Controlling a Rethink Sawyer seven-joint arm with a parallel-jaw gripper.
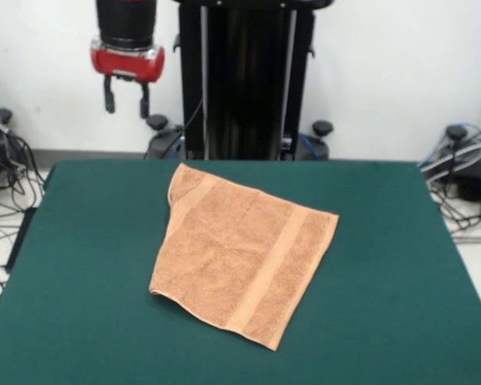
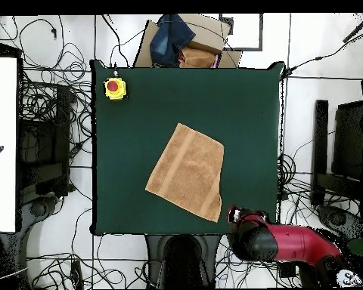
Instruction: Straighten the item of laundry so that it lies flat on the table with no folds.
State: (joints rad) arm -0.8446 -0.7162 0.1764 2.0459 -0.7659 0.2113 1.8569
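The peach terry towel [image 1: 242, 253] lies spread near the middle of the green table [image 1: 385, 281], turned askew, with 1 corner at the far side curled up. The gripper [image 1: 127, 95] hangs above the far edge, fingers apart and empty, probably drawn back so the cloth is unobstructed.

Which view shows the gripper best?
Front view. The gripper hangs above the table's far edge, off to the side of the towel, both fingers visible and apart, holding nothing. Overhead shows only the red arm from above at the table edge; the fingers are hidden.
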